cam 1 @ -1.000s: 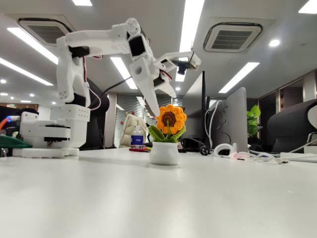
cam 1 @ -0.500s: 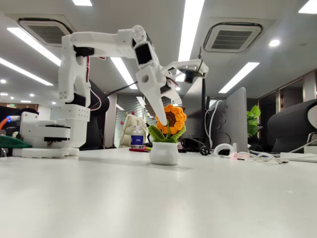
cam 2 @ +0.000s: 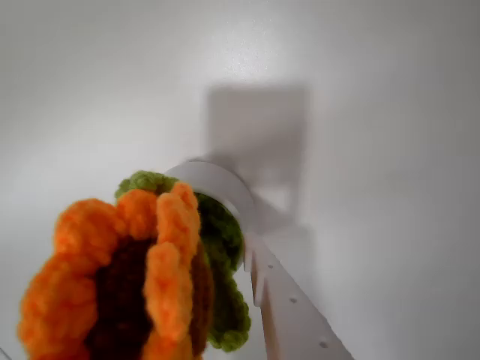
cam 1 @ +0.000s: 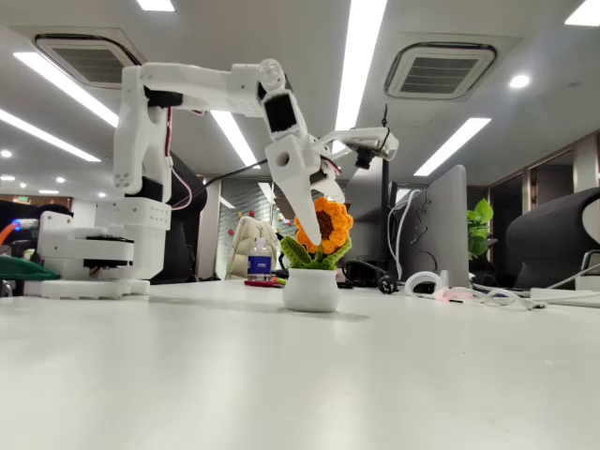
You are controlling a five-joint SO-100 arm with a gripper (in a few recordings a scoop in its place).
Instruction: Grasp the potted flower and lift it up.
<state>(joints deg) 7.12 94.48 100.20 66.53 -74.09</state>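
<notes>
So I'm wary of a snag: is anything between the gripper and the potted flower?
Nothing visible is. The gripper hangs open right at the potted flower, one finger reaching down beside the orange bloom; bare table lies around it.

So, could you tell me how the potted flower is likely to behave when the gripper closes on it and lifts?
The potted flower looks crocheted, so its petals and leaves would probably squash rather than resist. The rounded white pot looks smooth and may slip between the fingers. With a large bloom above a small pot, it could tip if the gripper, open beside the bloom, nudges it sideways.
</notes>
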